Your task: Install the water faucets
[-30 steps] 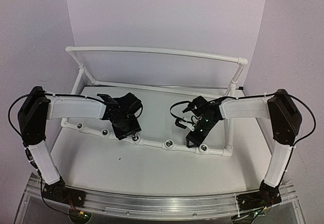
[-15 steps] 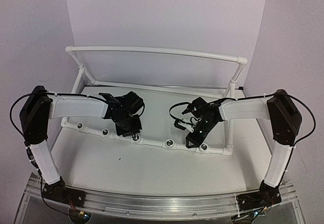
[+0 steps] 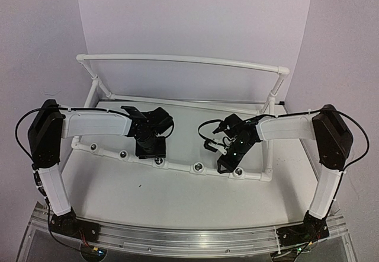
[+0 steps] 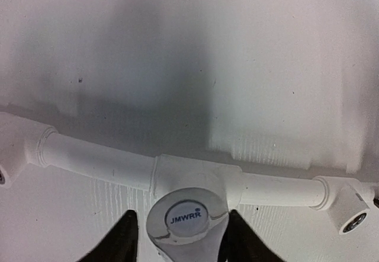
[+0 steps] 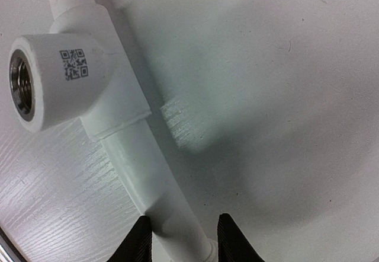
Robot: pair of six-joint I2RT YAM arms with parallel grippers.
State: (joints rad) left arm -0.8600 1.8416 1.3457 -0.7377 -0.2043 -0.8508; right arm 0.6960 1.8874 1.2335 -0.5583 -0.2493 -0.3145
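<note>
In the left wrist view a chrome water faucet [image 4: 186, 221] with a round JMWRR cap stands on a tee of the white front pipe [image 4: 95, 161]. My left gripper [image 4: 180, 241] is open around it: the right finger [image 4: 235, 238] touches the faucet and the left finger stands a little off it. From above, the left gripper [image 3: 150, 149] hides the faucet. My right gripper [image 5: 185, 238] is open around the white pipe [image 5: 139, 173], just below a QR-marked socket [image 5: 23, 87]. In the top view it [image 3: 227, 164] sits on the front pipe [image 3: 177, 166].
Open silvery sockets [image 3: 198, 168] line the front pipe, one near the right end [image 3: 237, 173] and others at the left [image 3: 121, 154]. The white frame's back rail [image 3: 177, 60] stands raised behind both arms. Upright posts [image 3: 271, 105] rise at the right.
The left wrist has turned and shifted slightly right over the front pipe, its jaws narrowing then widening. The right arm has barely moved.
</note>
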